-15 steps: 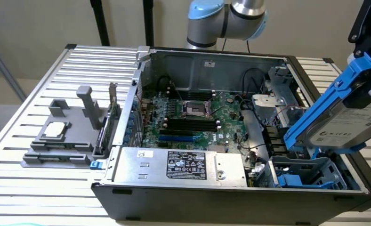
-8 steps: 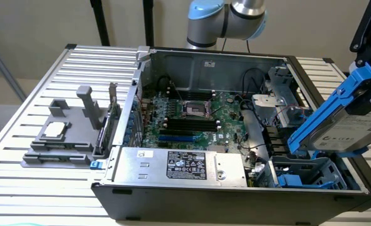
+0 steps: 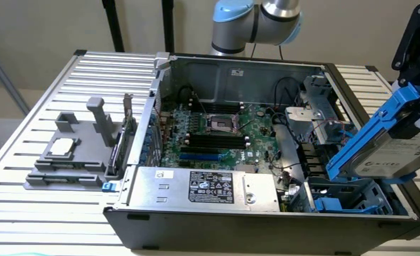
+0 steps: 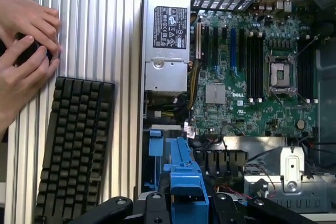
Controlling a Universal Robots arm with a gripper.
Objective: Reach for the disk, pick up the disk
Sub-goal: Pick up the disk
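The disk, a silver-grey hard drive with a white label in a bright blue carrier frame, hangs tilted above the right end of the open computer case. My gripper comes down from the exterior view's upper right and is shut on the disk's upper end. In the wrist view the blue carrier runs out from between my black fingers, over the case's drive bay.
Inside the case are the motherboard, a silver power supply and a blue-grey drive cage. A grey tray with a small chip sits on the slatted table. A black keyboard and a person's hands lie beside the case.
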